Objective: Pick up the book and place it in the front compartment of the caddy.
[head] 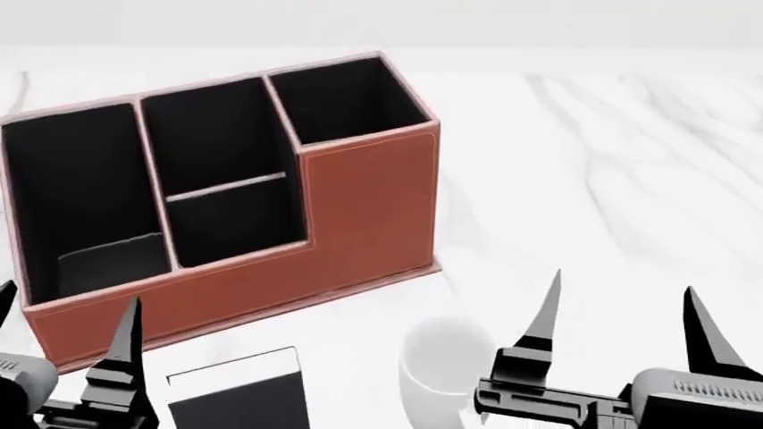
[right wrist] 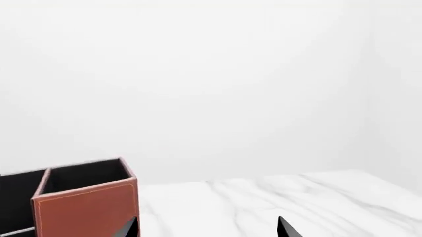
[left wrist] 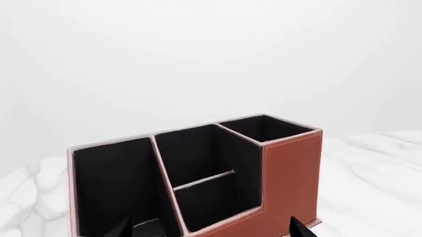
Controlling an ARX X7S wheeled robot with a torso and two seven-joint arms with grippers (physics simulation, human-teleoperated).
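Observation:
The book [head: 238, 393], black with a white page edge, stands upright on the marble table just in front of the caddy [head: 370, 206]. The caddy is reddish-brown with black cells. Its front compartment [head: 214, 134] is the middle cell in front of the low divider; it also shows in the left wrist view [left wrist: 197, 153]. My left gripper [head: 66, 308] is open and empty, left of the book and close to the caddy's front wall [left wrist: 290, 168]. My right gripper [head: 623, 304] is open and empty, right of the mug. The book is out of both wrist views.
A white mug [head: 444, 366] stands between the book and my right gripper. A dark flat shape [head: 113, 264] lies at the bottom of the caddy's long left cell. The caddy's right end [right wrist: 86, 207] shows in the right wrist view, with bare marble [right wrist: 264, 197] beside it.

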